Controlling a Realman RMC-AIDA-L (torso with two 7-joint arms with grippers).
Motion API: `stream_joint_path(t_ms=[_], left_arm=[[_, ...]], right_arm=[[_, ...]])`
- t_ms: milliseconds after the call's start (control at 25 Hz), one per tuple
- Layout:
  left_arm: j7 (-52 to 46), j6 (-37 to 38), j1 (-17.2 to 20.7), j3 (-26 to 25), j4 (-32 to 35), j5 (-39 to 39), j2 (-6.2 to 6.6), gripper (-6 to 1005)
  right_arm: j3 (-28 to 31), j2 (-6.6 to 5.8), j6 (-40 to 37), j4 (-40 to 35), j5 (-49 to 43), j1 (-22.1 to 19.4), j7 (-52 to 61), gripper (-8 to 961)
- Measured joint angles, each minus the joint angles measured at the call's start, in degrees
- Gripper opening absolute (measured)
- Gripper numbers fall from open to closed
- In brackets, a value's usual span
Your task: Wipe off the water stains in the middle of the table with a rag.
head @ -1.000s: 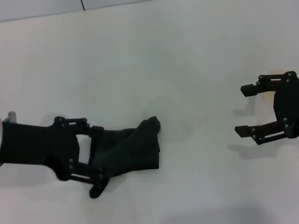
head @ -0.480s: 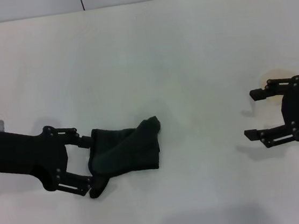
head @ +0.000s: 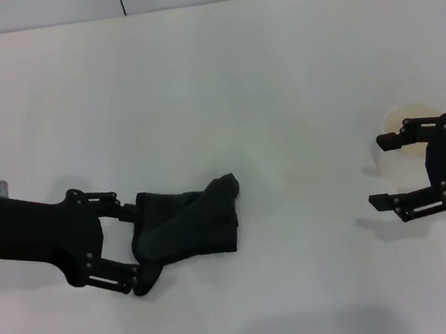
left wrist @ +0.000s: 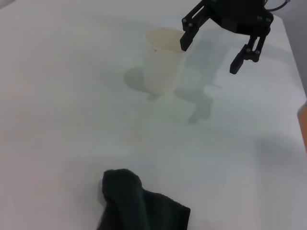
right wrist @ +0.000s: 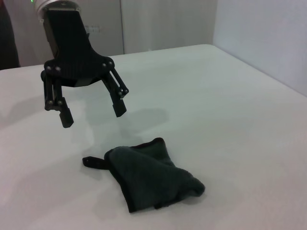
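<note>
White and smooth, the table (head: 261, 74) fills the head view, with a pale wall seam along its far edge. Taking the rag (head: 187, 223) as the landmark: it lies bunched in thick dark folds on the tabletop, left of centre and toward the robot's side, with a small loop tab (right wrist: 91, 162) sticking out flat at one end.

Over the rag's left end hangs the left gripper (head: 135, 247), its fingers spread wide; the right wrist view shows both fingertips in the air above and behind the cloth, touching nothing. From the head view the fingers straddle the rag's left edge.

Well to the rag's right, near the table's right edge, the right gripper (head: 389, 171) hovers with its jaws wide apart and nothing between them. Just beyond it, partly hidden by its far finger, stands an upright white paper cup (left wrist: 162, 60), well apart from the rag.

No orange-brown blotch of water stains can be made out on the surface between rag and cup.
</note>
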Motion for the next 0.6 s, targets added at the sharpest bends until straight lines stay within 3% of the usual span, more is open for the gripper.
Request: stream_joint_path(t_ms=[600], left_arm=[[-0.1,0.5,0.2,0.0,0.6,0.0,-0.02,889]], right_arm=[[0.0,0.0,-0.5,-0.1,0.1,-0.2,0.8,857]])
